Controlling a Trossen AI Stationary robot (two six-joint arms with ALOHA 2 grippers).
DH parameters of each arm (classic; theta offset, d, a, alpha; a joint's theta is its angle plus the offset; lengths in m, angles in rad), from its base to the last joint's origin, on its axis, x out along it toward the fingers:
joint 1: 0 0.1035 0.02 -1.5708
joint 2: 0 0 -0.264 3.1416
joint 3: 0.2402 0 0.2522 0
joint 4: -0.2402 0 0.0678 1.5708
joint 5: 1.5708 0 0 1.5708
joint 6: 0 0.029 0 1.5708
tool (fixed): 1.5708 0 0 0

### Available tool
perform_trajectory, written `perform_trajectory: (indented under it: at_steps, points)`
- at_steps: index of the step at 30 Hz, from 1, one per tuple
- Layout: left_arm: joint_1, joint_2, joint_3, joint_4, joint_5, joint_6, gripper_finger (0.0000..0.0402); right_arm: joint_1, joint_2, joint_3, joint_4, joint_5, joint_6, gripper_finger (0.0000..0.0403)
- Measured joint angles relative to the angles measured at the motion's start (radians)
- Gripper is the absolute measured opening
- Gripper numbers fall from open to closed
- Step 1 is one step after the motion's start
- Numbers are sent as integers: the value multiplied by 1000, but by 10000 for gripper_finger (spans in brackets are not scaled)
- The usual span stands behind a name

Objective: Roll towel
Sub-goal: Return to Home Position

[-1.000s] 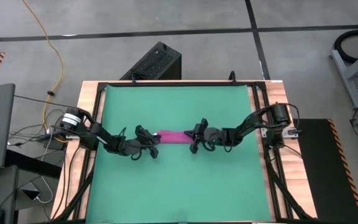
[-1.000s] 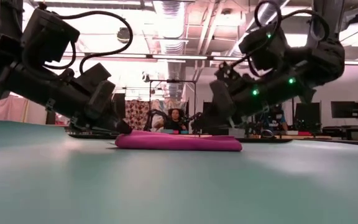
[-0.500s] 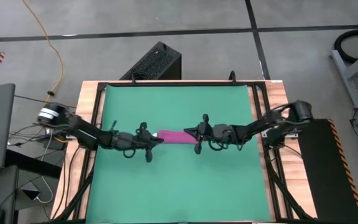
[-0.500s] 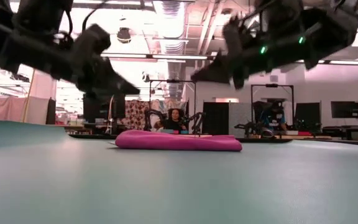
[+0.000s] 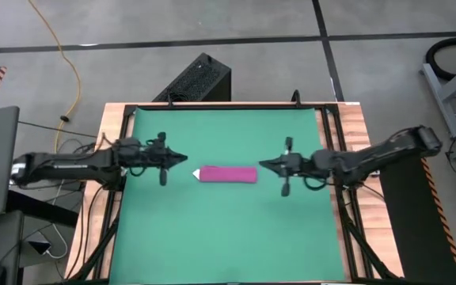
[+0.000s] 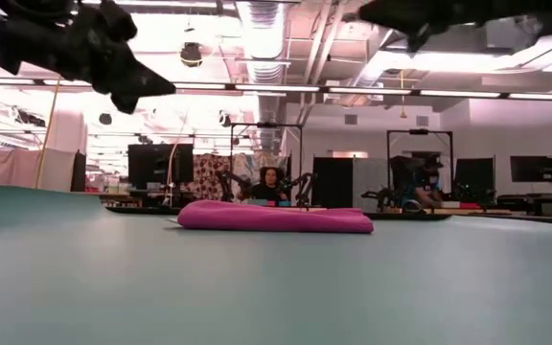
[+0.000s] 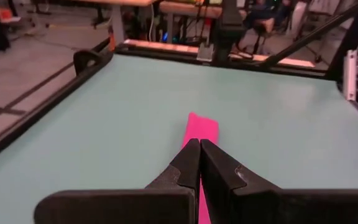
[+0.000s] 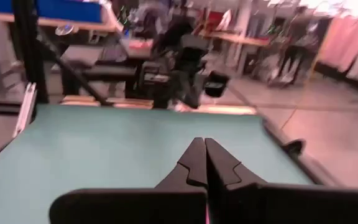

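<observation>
The magenta-purple towel (image 5: 228, 174) lies rolled into a short bar on the green mat, its length running left to right; its small white tag (image 5: 195, 172) sticks out at its left end. It also shows in the low view (image 6: 274, 218) and the left wrist view (image 7: 201, 130). My left gripper (image 5: 182, 158) is shut and empty, raised above the mat just left of the towel. My right gripper (image 5: 263, 165) is shut and empty, raised just right of the towel.
The green mat (image 5: 228, 237) is framed by black rails and a wooden border (image 5: 347, 127). A black box (image 5: 200, 79) stands on the floor past the far edge. In the low view a person (image 6: 272, 182) sits far behind the table.
Both grippers have left the towel's ends, risen and drawn apart, the left toward the table's left edge, the right toward the right edge. The towel has stayed where it was, rolled on the mat.
</observation>
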Motion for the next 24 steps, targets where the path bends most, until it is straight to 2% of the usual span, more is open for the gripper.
perform_trajectory:
  at_steps: [4, 8, 11, 17, 20, 24]
  points:
    - [74, -122, 0, -95, 90, -5, 0, 51, -170, -89, -26, 137, -12, 7]
    - [132, -189, 0, -157, 143, -16, 0, 83, -311, -196, -22, 180, 14, 7]
    - [165, -208, 0, -176, 151, -34, 0, 92, -388, -275, 10, 190, 48, 7]
    - [229, -213, 0, -218, 99, -29, 0, 92, -501, -392, 55, 223, 75, 7]
    - [237, -219, -55, -103, 101, -73, 0, 92, -551, -433, 62, 223, 76, 7]
    - [236, -233, -242, 168, 32, -172, 0, 92, -610, -466, 63, 224, 76, 7]
